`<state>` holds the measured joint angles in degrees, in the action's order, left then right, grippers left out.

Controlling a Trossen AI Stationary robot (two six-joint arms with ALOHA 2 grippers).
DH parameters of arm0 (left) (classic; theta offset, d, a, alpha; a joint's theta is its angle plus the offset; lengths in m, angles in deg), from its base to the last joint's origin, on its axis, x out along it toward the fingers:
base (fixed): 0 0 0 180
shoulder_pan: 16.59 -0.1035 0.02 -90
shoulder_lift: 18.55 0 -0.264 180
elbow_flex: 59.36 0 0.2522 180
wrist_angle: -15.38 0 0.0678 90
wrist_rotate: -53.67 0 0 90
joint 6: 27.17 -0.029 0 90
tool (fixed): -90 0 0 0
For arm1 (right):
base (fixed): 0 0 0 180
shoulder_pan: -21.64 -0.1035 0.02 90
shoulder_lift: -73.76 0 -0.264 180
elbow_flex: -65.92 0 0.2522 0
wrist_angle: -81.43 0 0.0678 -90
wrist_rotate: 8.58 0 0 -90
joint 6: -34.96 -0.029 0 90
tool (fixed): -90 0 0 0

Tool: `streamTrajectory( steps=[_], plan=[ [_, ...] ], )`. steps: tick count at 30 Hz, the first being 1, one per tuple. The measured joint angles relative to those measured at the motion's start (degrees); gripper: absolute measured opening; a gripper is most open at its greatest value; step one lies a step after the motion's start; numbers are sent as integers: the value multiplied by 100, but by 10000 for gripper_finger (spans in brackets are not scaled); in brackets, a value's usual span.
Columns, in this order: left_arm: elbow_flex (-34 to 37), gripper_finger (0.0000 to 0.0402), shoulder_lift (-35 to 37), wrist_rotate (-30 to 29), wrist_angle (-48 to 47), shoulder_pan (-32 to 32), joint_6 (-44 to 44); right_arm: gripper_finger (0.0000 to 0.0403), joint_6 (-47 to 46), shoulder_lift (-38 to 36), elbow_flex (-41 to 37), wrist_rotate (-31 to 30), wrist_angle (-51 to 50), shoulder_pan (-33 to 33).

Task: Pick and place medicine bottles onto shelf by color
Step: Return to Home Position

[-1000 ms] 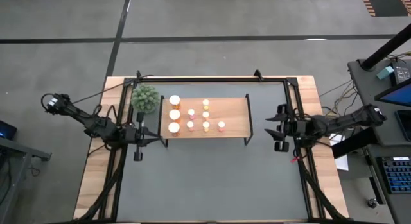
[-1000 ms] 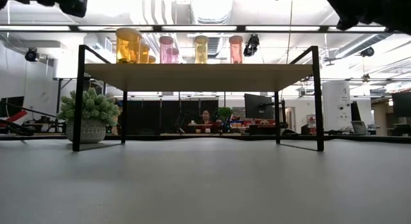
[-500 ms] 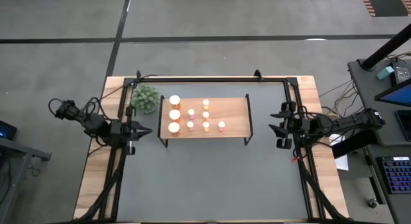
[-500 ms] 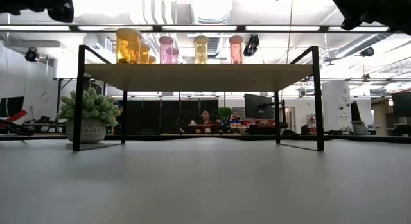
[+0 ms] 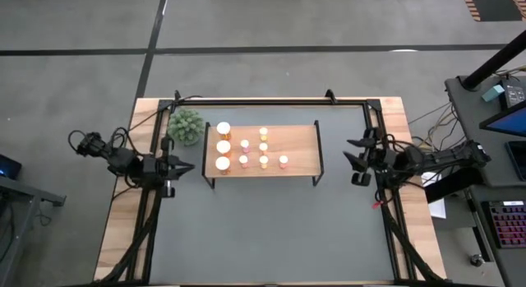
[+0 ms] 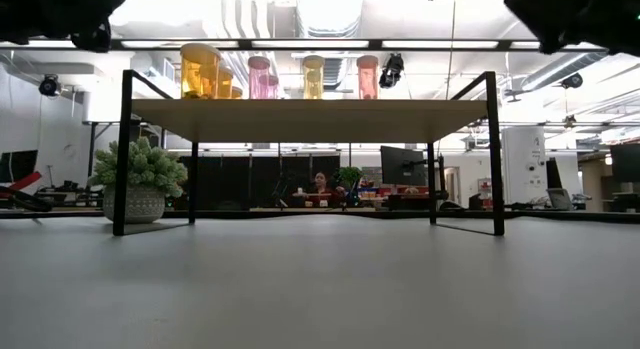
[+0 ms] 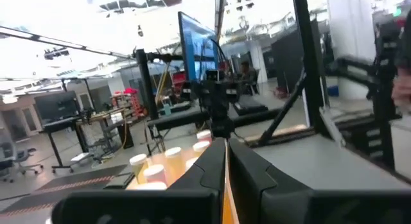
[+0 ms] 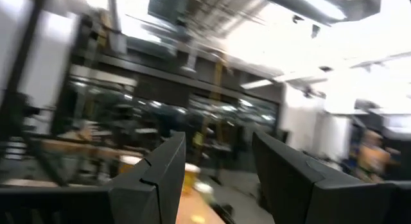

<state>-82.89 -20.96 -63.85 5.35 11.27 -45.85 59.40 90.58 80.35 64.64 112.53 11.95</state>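
Pulling back toward the side edges of the bench (image 5: 271, 229) over the last second, the left tool (image 5: 187, 167), pinched shut on nothing, and the right tool (image 5: 354, 161), spread open and empty, leave the medicine bottles (image 5: 223, 145) standing on the shelf (image 5: 297, 147), so sorting looks finished.

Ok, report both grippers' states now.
Left gripper: fingers shut, empty, left of the low light-wood shelf.
Right gripper: fingers open, empty, right of that shelf.

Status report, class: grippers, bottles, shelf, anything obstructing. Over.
Left gripper shut, empty, left of shelf. Right gripper open, right of it. Bottles on shelf. Plant clear of arms.
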Motion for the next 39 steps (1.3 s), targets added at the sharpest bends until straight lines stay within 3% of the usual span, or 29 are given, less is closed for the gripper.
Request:
streamTrajectory(
  steps=[5,8,21,24,26,32,34,39],
  plan=[
    [123,1,-76,-230,17,0,400,171,-31,52,-2,-753,-6,0],
    [273,1,-87,-290,9,0,800,171,-41,61,-4,-774,-20,-2],
    [839,1,-94,-281,6,0,781,171,-18,47,-4,-786,-139,-2],
    [924,1,-88,-276,59,0,776,171,601,-292,-4,-1154,-569,6],
    [927,1,-104,-276,75,0,776,171,-122,-532,-7,-1175,-1038,119],
    [926,1,-183,-276,69,0,777,171,-1559,-1266,-7,-1111,-3918,716],
    [926,1,-204,-276,71,0,777,171,-1795,-1349,-7,-1060,-4105,876],
    [928,1,-251,-276,74,0,777,171,-1396,-1422,-9,-258,-4179,968]
  ],
)
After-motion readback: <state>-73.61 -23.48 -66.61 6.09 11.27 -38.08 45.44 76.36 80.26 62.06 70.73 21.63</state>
